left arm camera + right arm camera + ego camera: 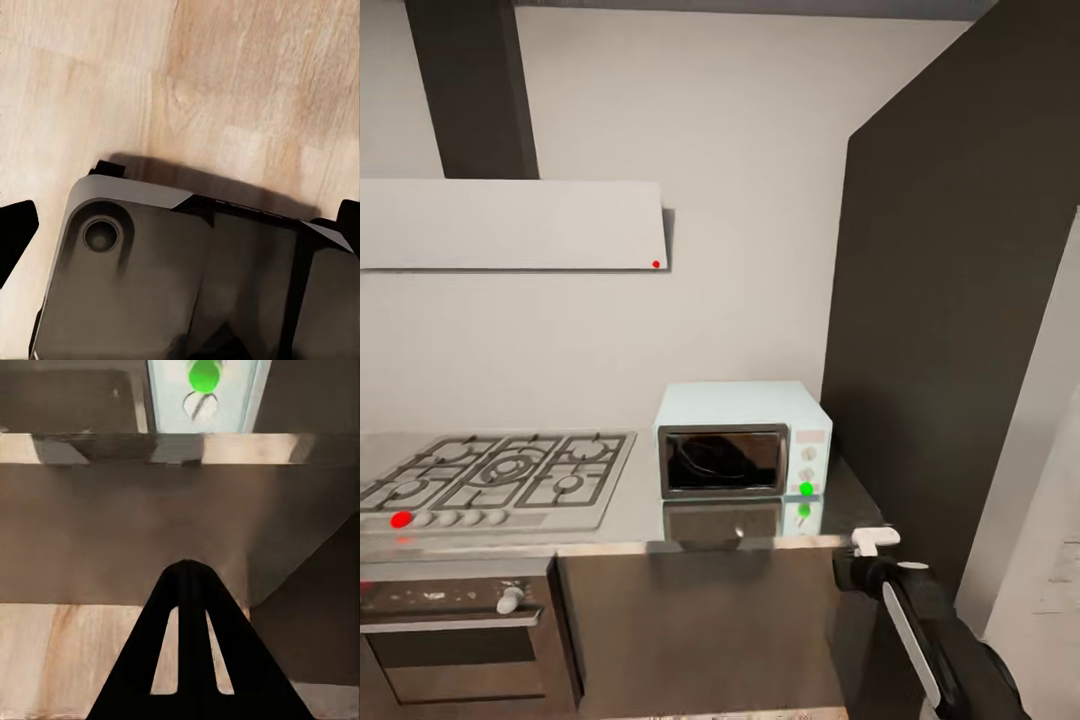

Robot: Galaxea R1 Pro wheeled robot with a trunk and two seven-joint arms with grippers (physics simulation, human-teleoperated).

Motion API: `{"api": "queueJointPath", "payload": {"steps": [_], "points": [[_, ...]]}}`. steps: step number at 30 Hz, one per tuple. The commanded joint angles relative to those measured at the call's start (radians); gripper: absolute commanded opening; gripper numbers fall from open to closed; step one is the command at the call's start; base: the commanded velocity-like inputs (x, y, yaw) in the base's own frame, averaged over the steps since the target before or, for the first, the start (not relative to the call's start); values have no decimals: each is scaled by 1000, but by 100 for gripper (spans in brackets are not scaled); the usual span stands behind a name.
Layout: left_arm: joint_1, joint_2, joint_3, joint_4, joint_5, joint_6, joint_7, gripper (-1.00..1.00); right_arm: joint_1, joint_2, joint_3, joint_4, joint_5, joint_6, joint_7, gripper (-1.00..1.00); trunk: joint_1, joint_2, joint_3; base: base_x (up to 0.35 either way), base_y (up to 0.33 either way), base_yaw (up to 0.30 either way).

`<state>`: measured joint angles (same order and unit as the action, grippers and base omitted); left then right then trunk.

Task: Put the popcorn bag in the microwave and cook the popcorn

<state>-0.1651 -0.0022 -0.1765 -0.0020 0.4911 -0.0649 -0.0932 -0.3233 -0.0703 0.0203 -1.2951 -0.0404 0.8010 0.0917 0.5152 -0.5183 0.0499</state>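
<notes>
The pale mint microwave [743, 440] stands on the grey countertop [630, 520] to the right of the hob, its dark glass door closed. A green indicator light [806, 488] glows at the lower right of its panel. The popcorn bag and the popcorn are out of view; the dark glass hides what is inside. My right gripper [874, 541] sits at the counter's metal front edge, below and to the right of the microwave. Its black fingers [187, 607] are pressed together, shut on nothing, pointing at the counter edge [180, 448] and the green light [202, 375]. My left gripper [180, 225] hangs open over the wood floor.
A steel gas hob [495, 478] with a red-lit knob [401, 519] lies left of the microwave, with a black-and-steel oven [455, 630] beneath it and a white hood [510, 224] above. A tall dark cabinet [950, 330] walls off the right. The robot's dark base [187, 277] lies under the left gripper.
</notes>
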Motion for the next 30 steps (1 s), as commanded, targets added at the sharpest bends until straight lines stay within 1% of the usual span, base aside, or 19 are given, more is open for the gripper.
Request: {"api": "queueJointPath", "payload": {"steps": [1, 3, 4, 5, 7, 8, 9, 10, 11, 12, 13, 15, 17, 19, 21, 22, 24, 30], "points": [[-1, 0, -8, 2, 10, -4, -3, 100, 0, 0, 1, 35, -5, 3, -2, -100, 0, -1, 0, -107, 0, 0], [-1, 1, -8, 2, 10, -4, -3, 100, 0, 0, 0, 120, -3, -23, -3, -100, 0, -1, 0, -45, 0, 0], [-1, 1, -8, 2, 10, -4, -3, 100, 0, 0, 0, 205, -1, -77, -4, -100, 0, -1, 0, -14, 0, 0], [-1, 1, -8, 2, 10, -4, -3, 100, 0, 0, 0, 254, 0, -110, -5, -100, 0, -1, 0, -9, 0, 0], [-1, 1, -8, 2, 10, -4, -3, 100, 0, 0, 1, 457, 2, -240, -7, -100, 0, -1, 0, -4, 0, 0], [-1, 1, -8, 2, 10, -4, -3, 100, 0, 0, 1, 576, 4, -319, -7, -100, 0, -1, 0, -1, 0, 0], [-1, 1, -8, 2, 10, -4, -3, 100, 0, 0, 2, 712, 5, -417, -8, -100, 0, -1, 0, 0, 0, 0], [-1, 1, -8, 2, 10, -4, -3, 100, 0, -1, 3, 803, 7, -487, -8, -100, 0, -1, 0, 0, 0, 0], [-1, 1, -8, 2, 10, -4, -3, 100, 0, -1, 5, 932, 12, -593, -9, -100, 0, -1, 0, 0, 0, 0], [-1, 1, -8, 2, 10, -4, -3, 100, 0, -1, 5, 1009, 20, -656, -9, -100, 0, -1, 0, 0, 0, 0], [-1, 1, -8, 2, 10, -4, -3, 100, 0, -2, 4, 1111, 39, -738, -11, -100, 0, -1, 0, 0, 0, 0], [-1, 1, -8, 2, 10, -4, -3, 100, 0, -4, 3, 1234, 60, -828, -12, -100, 0, -1, 0, 0, 0, 0], [-1, 3, -8, 2, 10, -4, -3, 100, 0, -8, 3, 1298, 66, -884, -13, -100, 0, -1, 0, 0, 0, 0], [-1, 3, -8, 2, 10, -4, -3, 100, 25, -10, 2, 1319, 68, -910, -18, -100, 0, -1, 0, 0, 0, 0], [0, 4, -8, 2, 10, -4, -3, 100, 75, -11, 1, 1325, 64, -921, -24, -100, 0, -1, 0, 0, 0, 0], [0, 4, -8, 2, 10, -4, -3, 100, 110, -9, -1, 1327, 61, -929, -26, -100, 0, -1, 0, 0, 0, 0], [0, 4, -8, 2, 10, -4, -3, 100, 144, -5, -2, 1328, 60, -935, -27, -100, 0, -1, 0, 0, 0, 0], [0, 5, -9, 2, 9, -3, -3, 100, 184, -5, -2, 1329, 64, -939, -26, -100, 0, -1, 0, 0, 0, 0]]}}
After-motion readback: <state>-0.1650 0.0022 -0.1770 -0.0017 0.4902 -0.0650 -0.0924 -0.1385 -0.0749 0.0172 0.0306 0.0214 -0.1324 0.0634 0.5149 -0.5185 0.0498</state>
